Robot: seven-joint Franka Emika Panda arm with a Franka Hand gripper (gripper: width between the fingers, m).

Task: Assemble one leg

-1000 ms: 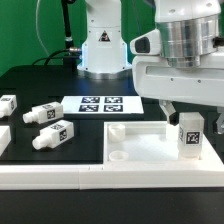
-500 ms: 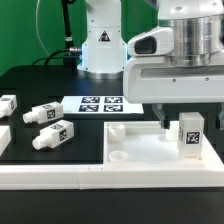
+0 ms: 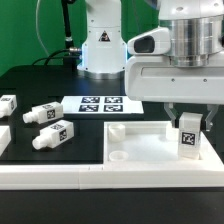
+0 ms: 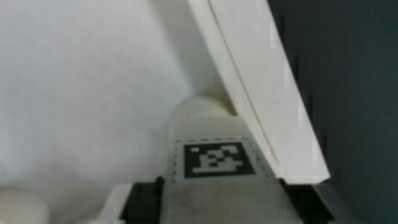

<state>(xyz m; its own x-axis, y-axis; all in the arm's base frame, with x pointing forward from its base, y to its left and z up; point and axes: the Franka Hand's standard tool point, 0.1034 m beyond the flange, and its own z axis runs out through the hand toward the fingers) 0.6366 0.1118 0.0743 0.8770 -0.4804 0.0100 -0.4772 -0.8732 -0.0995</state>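
**One leg held over the corner of the big panel**

One small white plastic leg [image 3: 189, 137] with a square black-and-white tag on its side stands upright in the claw [image 3: 189, 123]. The claw is clenched on this leg, with one dark finger on each side of it. In the wrist view the leg [image 4: 217, 135] sits between the two dark fingers [image 4: 146, 200], tag facing the camera.

The leg is at the corner of the large flat white square panel [image 3: 140, 140] on the exterior view's right. It looks held straight up so its bottom end can go into the corner hole there. That hole is hidden by the leg, so I cannot tell if the leg is already in it or just above it.

Edges matter here. In the wrist view a long white edge [image 4: 258, 90] runs just beside the leg, and the dark bench lies beyond it. So there is little room on that side. Toward the middle of the panel there is plenty of open white room. A round corner hole [image 3: 118, 157] shows on the panel's near side and is not filled.

Three more small white legs [image 3: 53, 134] with tags lie on their sides on the black bench [image 3: 30, 85], well apart from the claw, on the exterior view's left. The thin flat white marker board [image 3: 101, 104] lies behind the panel. None of these are in the way.
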